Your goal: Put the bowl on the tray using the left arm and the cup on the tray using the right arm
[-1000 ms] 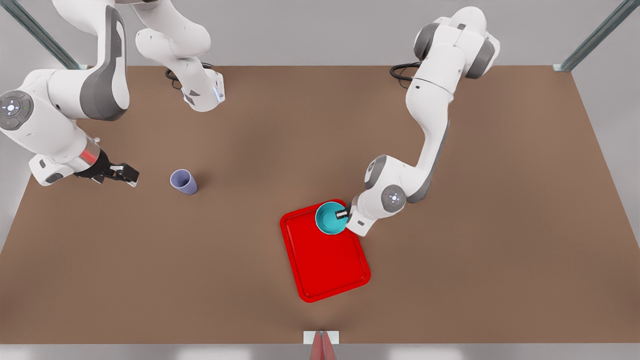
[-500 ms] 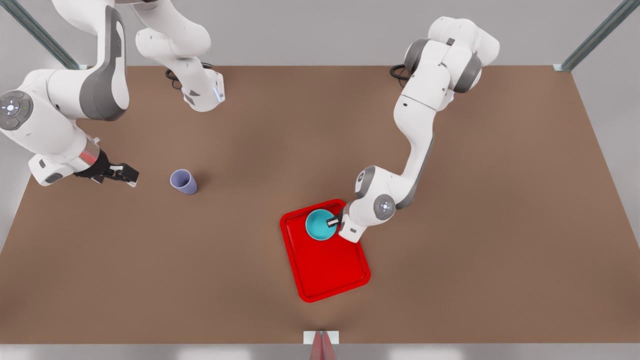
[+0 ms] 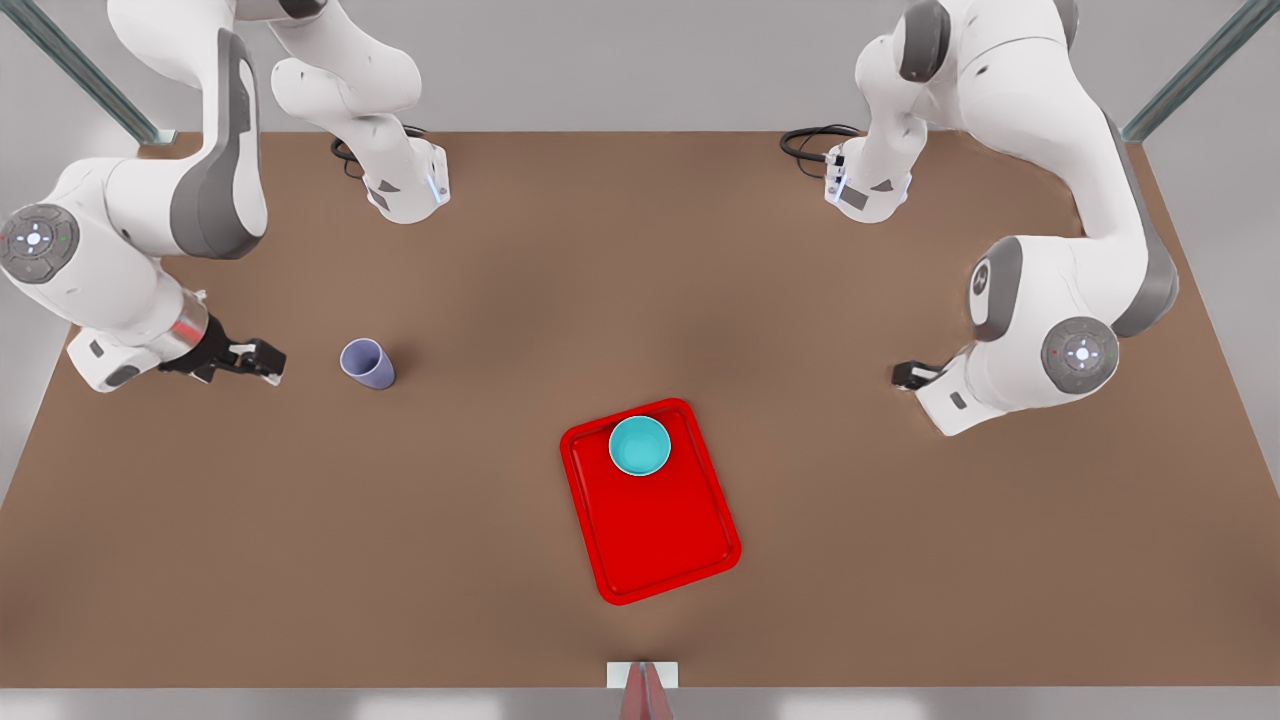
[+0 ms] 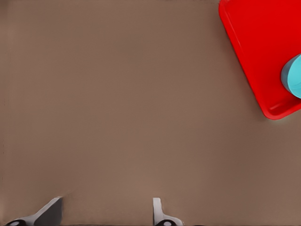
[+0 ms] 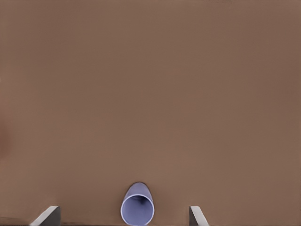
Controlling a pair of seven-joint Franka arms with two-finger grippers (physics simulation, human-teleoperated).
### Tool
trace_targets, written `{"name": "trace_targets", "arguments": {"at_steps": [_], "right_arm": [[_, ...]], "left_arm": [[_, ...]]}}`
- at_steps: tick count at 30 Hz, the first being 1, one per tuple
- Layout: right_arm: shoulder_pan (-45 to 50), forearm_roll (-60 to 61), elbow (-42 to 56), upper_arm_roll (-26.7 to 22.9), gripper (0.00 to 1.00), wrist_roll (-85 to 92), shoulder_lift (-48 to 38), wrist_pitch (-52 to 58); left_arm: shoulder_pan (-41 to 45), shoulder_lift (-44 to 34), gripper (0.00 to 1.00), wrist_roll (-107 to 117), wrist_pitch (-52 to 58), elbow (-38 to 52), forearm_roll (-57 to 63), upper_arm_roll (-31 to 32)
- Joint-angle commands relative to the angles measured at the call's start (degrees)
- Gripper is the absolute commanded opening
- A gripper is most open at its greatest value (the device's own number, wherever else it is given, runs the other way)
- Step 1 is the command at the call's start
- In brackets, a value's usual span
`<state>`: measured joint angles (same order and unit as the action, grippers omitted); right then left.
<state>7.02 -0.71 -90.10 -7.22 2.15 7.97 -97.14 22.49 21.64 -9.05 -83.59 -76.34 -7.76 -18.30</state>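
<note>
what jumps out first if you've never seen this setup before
The bright red tray near the middle of the brown table draws the eye first, with the teal bowl sitting in its far end. Off to the front view's left, the lavender cup stands alone on the table, the open right gripper beside it. The open left gripper hangs empty at the front view's right.

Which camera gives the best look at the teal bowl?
The front view: the whole bowl shows, sitting at one end of the red tray. The left wrist view catches only a sliver of the bowl at the picture's edge.
</note>
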Motion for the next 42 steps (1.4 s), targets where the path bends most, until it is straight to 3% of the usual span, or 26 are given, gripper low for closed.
{"name": "trace_targets", "arguments": {"at_steps": [1,2,4,8,15,18,24,37,42], "right_arm": [[-0.5,-0.1,-0.1,0.6,1.00,0.5,0.5,-0.2],[-0.9,-0.2,-0.2,0.8,1.00,0.8,1.1,-0.3],[-5.3,-0.3,-8.4,3.6,1.00,1.0,-1.7,-5.1],[-7.7,0.2,-19.6,3.3,1.00,3.6,-0.1,-19.7],[-9.7,7.7,-25.7,1.2,1.00,14.1,8.0,-33.4],[-9.7,7.9,-33.5,3.6,1.00,13.7,1.4,-33.4],[-9.1,7.9,-47.5,3.8,1.00,13.2,-8.3,-39.1],[-9.7,8.0,-53.3,3.7,0.98,13.4,-5.6,-44.9],[-9.9,8.0,-53.4,3.8,0.81,13.4,-4.8,-45.4]], "left_arm": [[-5.2,-1.2,1.00,0.3,-0.1,0.0,6.9,7.0],[-6.1,-2.7,1.00,1.4,-0.7,-2.1,10.5,10.3],[-6.5,-3.7,1.00,1.7,-2.9,-3.4,9.9,10.4],[-6.5,-3.0,1.00,1.8,-2.9,-3.8,9.9,10.4],[-6.5,-2.9,1.00,1.8,-3.2,-4.4,9.9,10.4],[-6.5,-3.0,1.00,1.8,-3.2,-4.6,9.9,10.4],[-6.5,-3.0,1.00,1.8,-4.4,-5.3,9.9,10.4],[-6.6,-4.0,1.00,1.8,-5.8,-7.9,9.9,10.5],[-6.6,-3.8,1.00,1.8,-6.3,-7.9,9.9,10.4]]}}
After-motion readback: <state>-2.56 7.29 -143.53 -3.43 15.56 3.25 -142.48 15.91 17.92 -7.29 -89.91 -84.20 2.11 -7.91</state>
